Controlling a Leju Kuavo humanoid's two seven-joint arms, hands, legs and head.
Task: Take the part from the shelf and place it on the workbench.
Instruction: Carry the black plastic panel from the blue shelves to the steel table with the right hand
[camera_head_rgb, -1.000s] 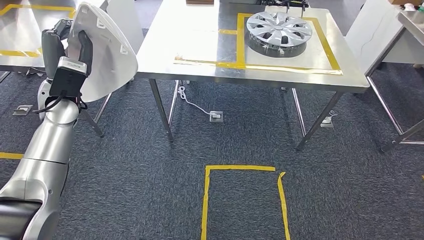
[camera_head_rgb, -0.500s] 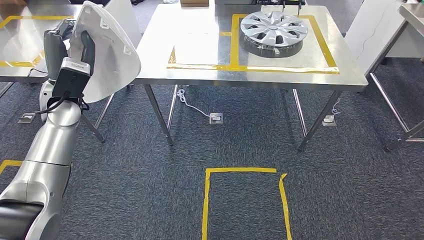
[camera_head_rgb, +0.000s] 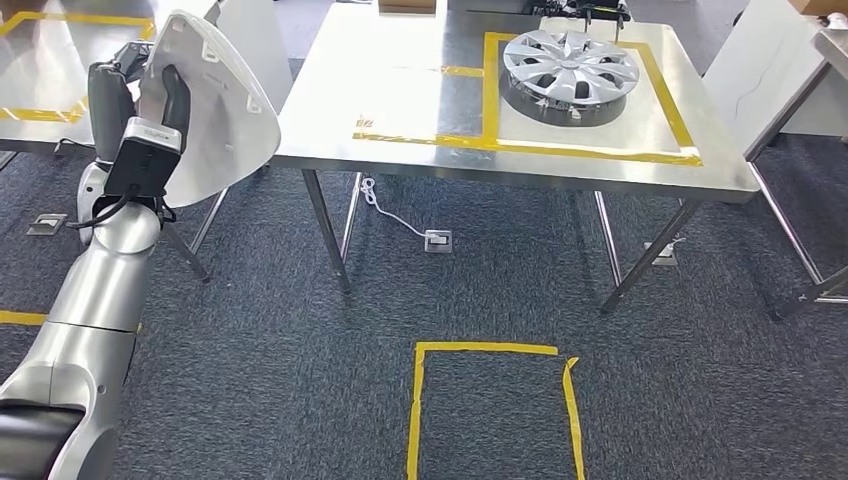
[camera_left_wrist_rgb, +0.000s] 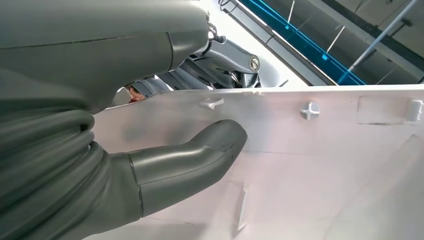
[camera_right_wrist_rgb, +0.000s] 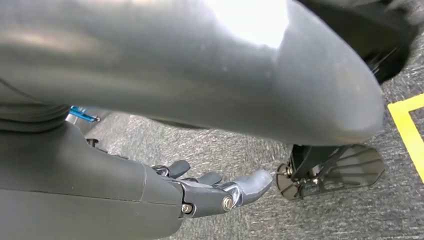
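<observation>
Left hand (camera_head_rgb: 150, 95) grips white part (camera_head_rgb: 215, 110), raised. Right hand (camera_right_wrist_rgb: 220, 192) hangs empty, fingers apparently loosely extended. Hubcap (camera_head_rgb: 570, 65) lies at workbench (camera_head_rgb: 400, 100) far right corner.

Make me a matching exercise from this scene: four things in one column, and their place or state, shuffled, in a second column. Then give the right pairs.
Things:
1. white part
2. hubcap
3. right hand
4. socket box

Place or state:
A. on the carpet under the workbench
B. gripped by the left hand
C. hanging over the carpet, holding nothing
D. inside a yellow tape frame on the workbench

Pairs: 1-B, 2-D, 3-C, 4-A
</observation>
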